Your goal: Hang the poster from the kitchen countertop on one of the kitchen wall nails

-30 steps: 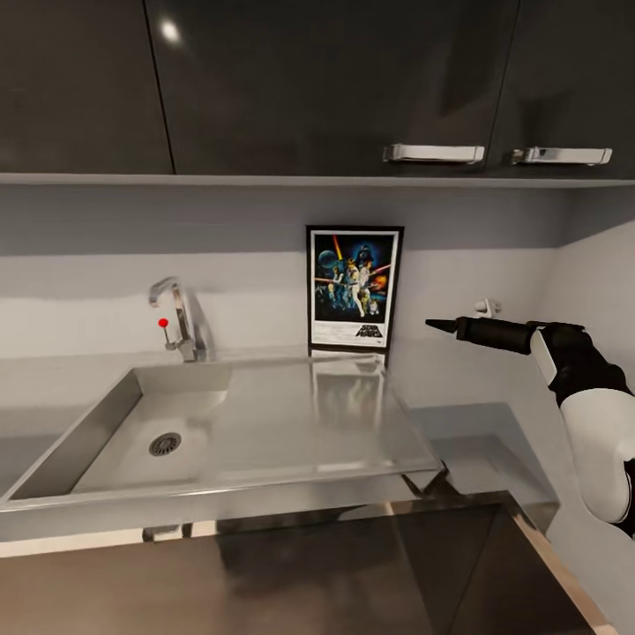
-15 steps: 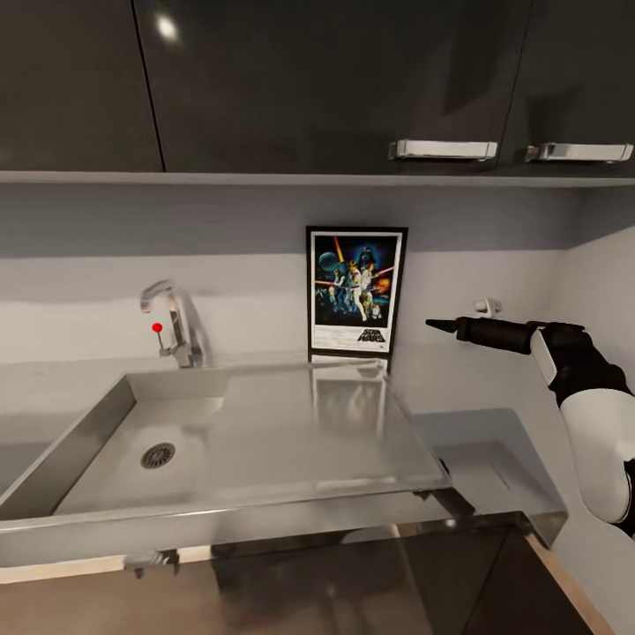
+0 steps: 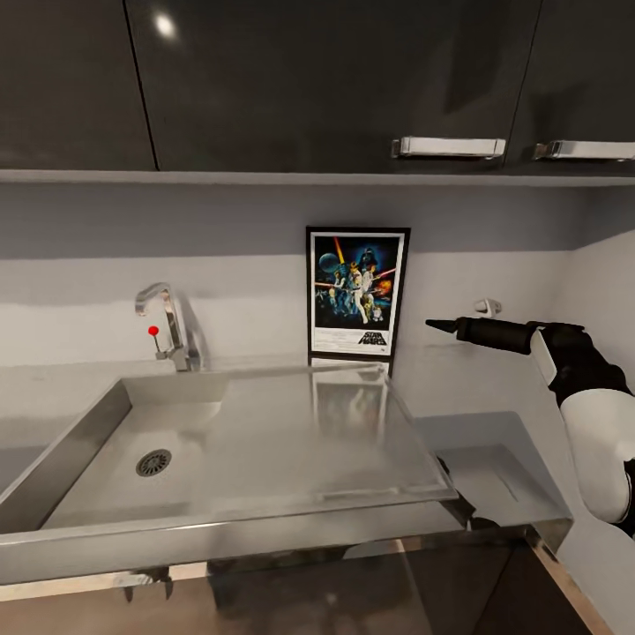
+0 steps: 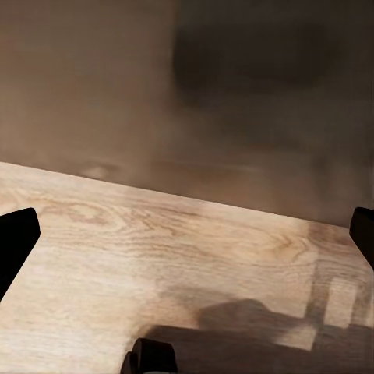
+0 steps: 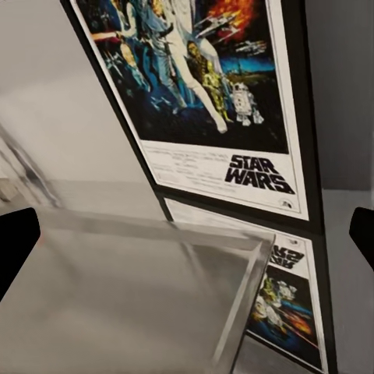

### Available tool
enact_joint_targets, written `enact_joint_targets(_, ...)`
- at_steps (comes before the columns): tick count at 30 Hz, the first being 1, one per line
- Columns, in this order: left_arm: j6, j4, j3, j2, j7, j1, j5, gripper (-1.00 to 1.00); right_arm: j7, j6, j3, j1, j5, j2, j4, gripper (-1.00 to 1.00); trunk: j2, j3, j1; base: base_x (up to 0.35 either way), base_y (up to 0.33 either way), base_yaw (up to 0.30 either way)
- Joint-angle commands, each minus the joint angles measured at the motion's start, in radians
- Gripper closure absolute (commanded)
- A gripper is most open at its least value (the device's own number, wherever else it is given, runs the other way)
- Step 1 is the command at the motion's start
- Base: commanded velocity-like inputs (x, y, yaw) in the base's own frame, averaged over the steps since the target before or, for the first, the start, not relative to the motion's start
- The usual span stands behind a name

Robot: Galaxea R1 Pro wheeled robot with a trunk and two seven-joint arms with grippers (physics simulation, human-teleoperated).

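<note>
Poster (image 3: pixel 356 293) stands upright at the back edge of the kitchen countertop (image 3: pixel 494 397), leaning on the grey wall, just behind the back right corner of the steel drainboard (image 3: pixel 353 432); black frame, white border, dark blue art, Star Wars lettering at the bottom. Its reflection shows on the shiny surface just below it. Sink basin (image 3: pixel 154 450) with round drain sits toward the counter's left side, chrome tap (image 3: pixel 166 322) with red knob (image 3: pixel 153 331) at the back edge behind it. Right gripper (image 3: pixel 441 325) is held out level over the right part of the counter, black fingers pointing toward the poster's lower right side, near it but apart, nothing between the fingers; in the right wrist view both fingertips (image 5: pixel 17 241) sit wide apart at the picture's sides, so it's spread open, and the poster (image 5: pixel 210 101) with the drainboard corner (image 5: pixel 257 245) fills the middle. White wall nail fitting (image 3: pixel 484 307) on the back wall just beyond the right arm. Dark glossy upper cabinets (image 3: pixel 326 79) with chrome handles (image 3: pixel 448 146) hang above. Left gripper (image 4: pixel 187 234) faces a wood-grain floor (image 4: pixel 156 265) and a dark blurred surface beyond; fingertips (image 4: pixel 15 241) at both sides of the picture, spread open, empty.
</note>
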Motion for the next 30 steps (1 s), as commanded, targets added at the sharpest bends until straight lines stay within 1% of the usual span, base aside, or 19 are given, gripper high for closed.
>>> enact_joint_targets(1, -0.002, 0.0, 0.002, 0.0, -0.005, 0.0, 0.0, -1.0, 0.004, 0.008, -0.004, -0.001, 0.001, 0.0, 0.0, -1.0, -0.001, -0.001, 0.0, 0.025, 0.0, 0.0)
enact_joint_targets(8, -0.002, 0.0, 0.002, 0.0, -0.005, 0.0, 0.0, -1.0, 0.002, 0.008, -0.004, -0.001, 0.002, 0.002, -0.001, -1.0, -0.001, -0.001, 0.0, 0.141, 0.0, 0.0)
enact_joint_targets(18, -0.002, 0.0, 0.002, 0.0, -0.005, 0.0, 0.0, -1.0, 0.003, 0.008, -0.004, -0.001, 0.001, 0.001, -0.001, -1.0, -0.001, -0.001, 0.0, 0.038, 0.0, 0.0)
enact_joint_targets(24, -0.002, 0.0, 0.002, 0.0, -0.005, 0.0, 0.0, -1.0, 0.004, 0.008, -0.004, -0.001, 0.001, 0.001, -0.001, -1.0, -0.001, -0.001, 0.0, 0.161, -0.026, 0.0)
enact_joint_targets(30, -0.002, -0.001, 0.002, 0.0, -0.005, 0.0, 0.0, -1.0, 0.004, 0.008, -0.004, -0.001, 0.002, 0.0, -0.001, -1.0, -0.001, -0.001, 0.0, 0.064, -0.012, 0.0)
